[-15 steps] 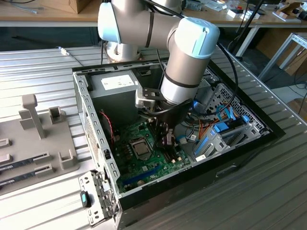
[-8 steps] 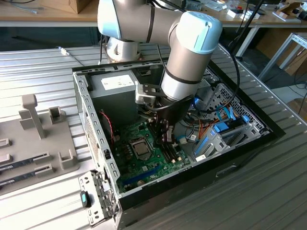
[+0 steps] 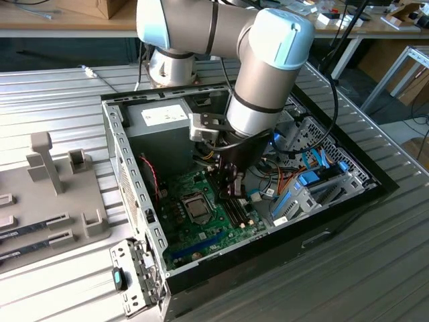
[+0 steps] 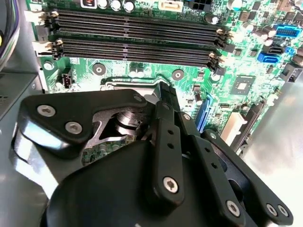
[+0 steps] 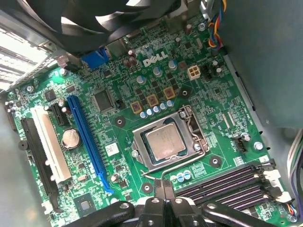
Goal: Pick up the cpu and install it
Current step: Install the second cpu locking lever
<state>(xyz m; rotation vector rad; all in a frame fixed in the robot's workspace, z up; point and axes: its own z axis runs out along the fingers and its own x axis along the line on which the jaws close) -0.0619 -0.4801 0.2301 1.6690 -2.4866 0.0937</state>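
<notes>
The cpu point(image 5: 163, 143), a small square chip with a silvery top plate, lies flat in the socket point(image 5: 142, 163) of the green motherboard point(image 5: 120, 137). A metal frame surrounds it. In the exterior view the cpu point(image 3: 196, 208) shows inside the open computer case. My gripper point(image 5: 165, 188) hangs just above the board beside the socket, between it and the black memory slots point(image 5: 227, 182). Its fingers are pressed together with nothing between them. In the second wrist view the black linkage of the gripper point(image 4: 164, 92) covers the socket area.
The computer case point(image 3: 127, 181) lies open on a ribbed metal table. A grey power supply point(image 3: 157, 117) and coloured cables point(image 3: 295, 181) crowd the case around the arm. A black fan point(image 5: 109, 19) overhangs the board. A grey fixture tray point(image 3: 53, 194) sits at the exterior view's left.
</notes>
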